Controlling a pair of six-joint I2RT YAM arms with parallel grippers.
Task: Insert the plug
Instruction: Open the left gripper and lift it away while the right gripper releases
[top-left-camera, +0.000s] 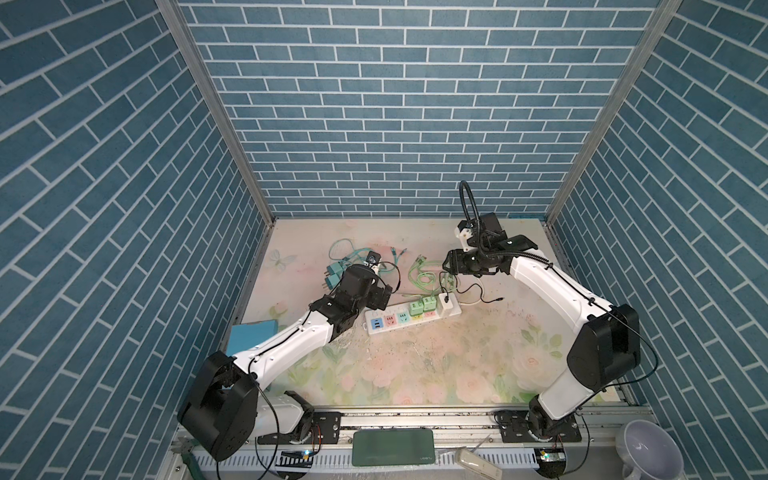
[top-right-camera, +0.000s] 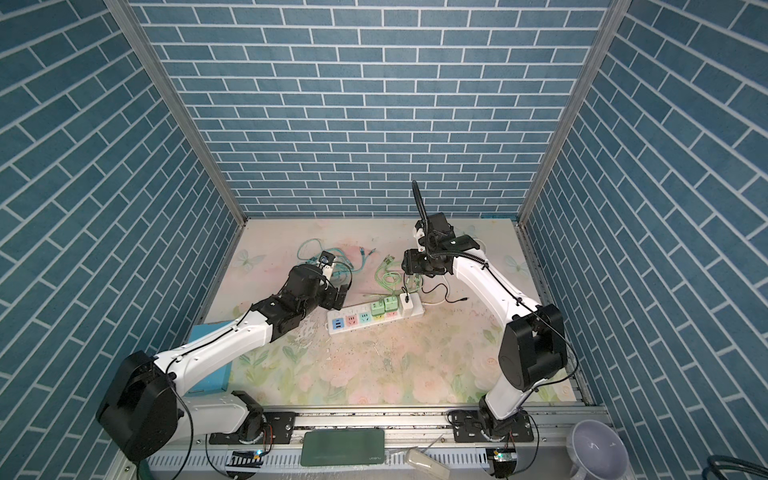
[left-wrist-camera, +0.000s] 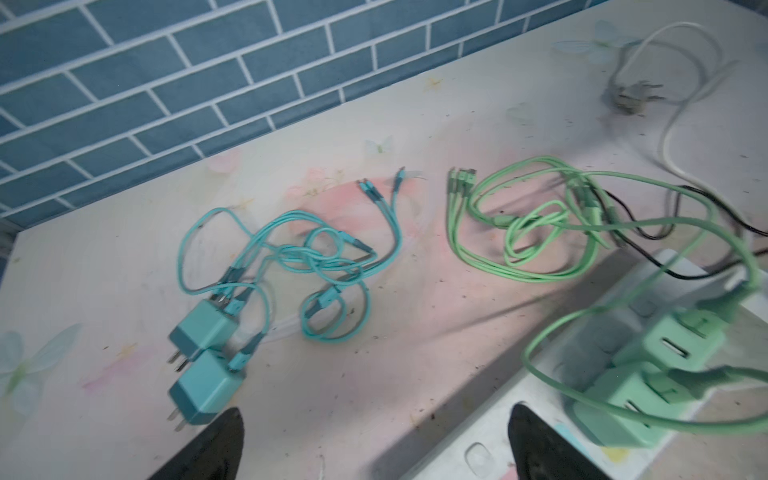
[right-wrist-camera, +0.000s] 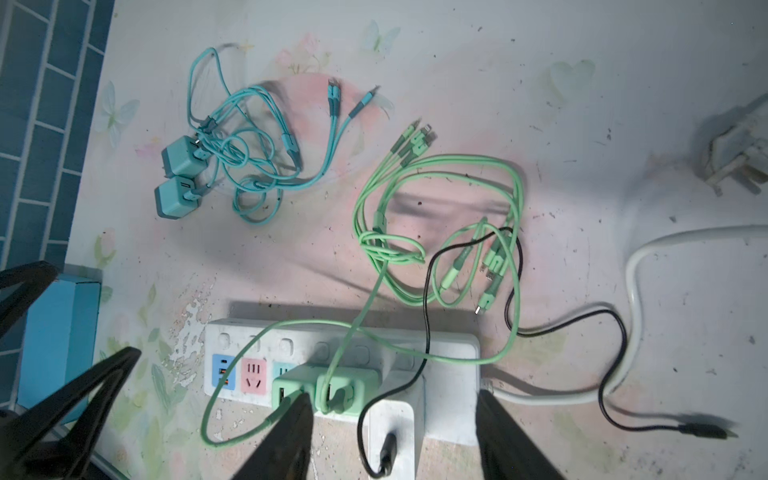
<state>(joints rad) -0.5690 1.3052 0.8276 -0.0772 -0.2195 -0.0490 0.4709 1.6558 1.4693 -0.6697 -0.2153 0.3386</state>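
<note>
Floral surface (top-left-camera: 415, 365): power strip (top-left-camera: 389, 321) carries two green plugs (top-left-camera: 422, 306); left tool (left-wrist-camera: 376, 415) and right tool (right-wrist-camera: 394, 395) both spread apart, empty.

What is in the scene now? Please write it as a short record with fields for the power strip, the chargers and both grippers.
power strip: white, lying flat
plugged in: two green chargers, side by side; one white charger with a black cable
not plugged in: two teal chargers, lying apart from the strip, cables tangled
free sockets: pink and teal
left gripper: open, holding nothing
right gripper: open, holding nothing
</note>
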